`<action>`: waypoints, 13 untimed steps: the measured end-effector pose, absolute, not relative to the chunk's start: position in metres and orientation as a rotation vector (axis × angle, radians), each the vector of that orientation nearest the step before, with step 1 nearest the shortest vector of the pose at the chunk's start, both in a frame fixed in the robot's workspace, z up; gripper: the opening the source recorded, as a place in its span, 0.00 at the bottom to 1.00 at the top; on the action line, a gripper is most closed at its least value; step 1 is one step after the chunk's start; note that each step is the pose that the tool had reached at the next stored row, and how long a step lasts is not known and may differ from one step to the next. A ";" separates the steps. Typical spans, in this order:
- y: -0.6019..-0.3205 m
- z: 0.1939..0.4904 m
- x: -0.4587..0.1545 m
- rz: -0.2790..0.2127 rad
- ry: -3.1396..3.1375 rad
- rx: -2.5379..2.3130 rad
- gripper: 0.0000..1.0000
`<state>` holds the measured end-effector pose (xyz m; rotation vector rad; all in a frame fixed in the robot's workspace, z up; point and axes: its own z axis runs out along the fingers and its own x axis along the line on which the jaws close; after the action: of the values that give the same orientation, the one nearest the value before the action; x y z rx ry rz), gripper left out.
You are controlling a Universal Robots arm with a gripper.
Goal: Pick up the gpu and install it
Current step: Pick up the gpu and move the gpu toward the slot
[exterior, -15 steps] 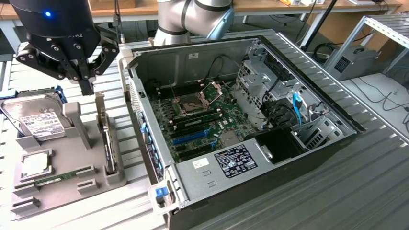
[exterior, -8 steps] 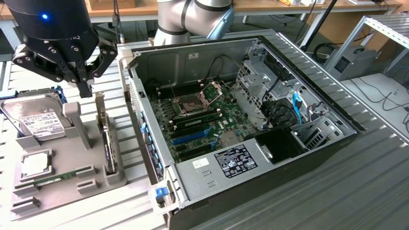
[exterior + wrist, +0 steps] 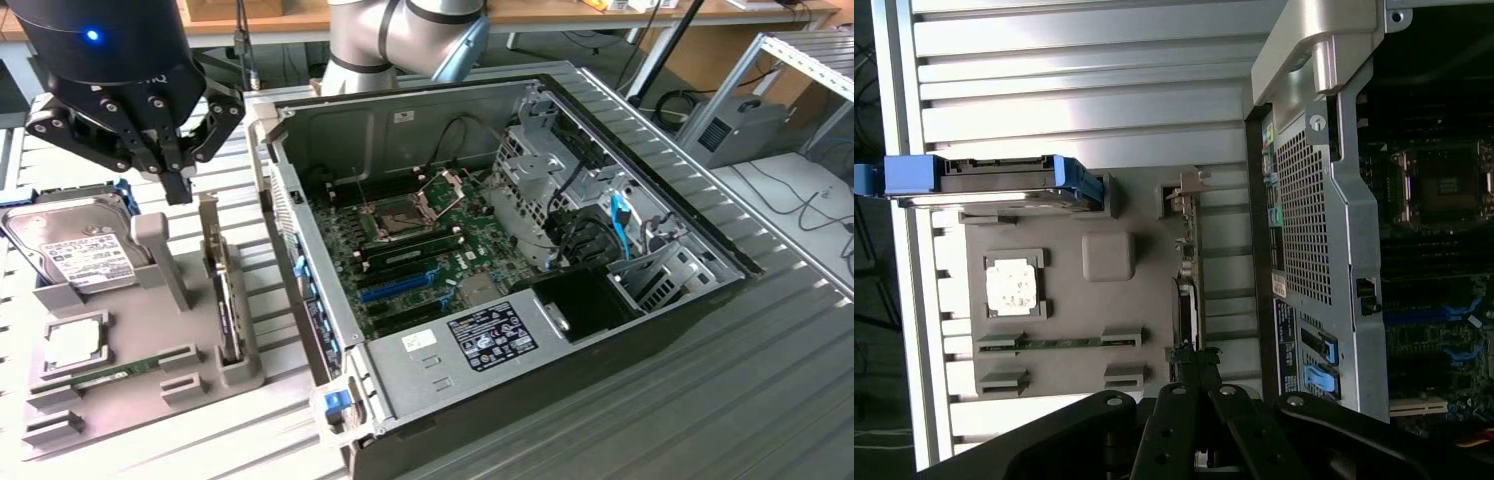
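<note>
Your claw (image 3: 175,189), pressed together on nothing, hangs well above the gpu (image 3: 214,272), which stands on edge in the holder (image 3: 144,332) at the exterior view's left of the case (image 3: 441,378), long axis running far-to-near.

Open computer case (image 3: 400,375), hard drive (image 3: 80,250) propped in grey holder (image 3: 140,320), processor chip (image 3: 74,343)
</note>
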<state>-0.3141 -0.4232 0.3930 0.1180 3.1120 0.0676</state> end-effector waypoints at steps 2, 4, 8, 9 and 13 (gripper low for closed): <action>-0.423 0.393 -0.314 0.068 3.112 0.118 0.11; -0.423 0.393 -0.314 0.068 3.112 0.118 0.11; -0.423 0.393 -0.314 0.068 3.112 0.118 0.24; -0.423 0.393 -0.314 0.068 3.112 0.118 0.29; -0.423 0.393 -0.314 0.068 3.112 0.118 0.54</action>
<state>-0.3141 -0.4232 0.3930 0.1180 3.1120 0.0676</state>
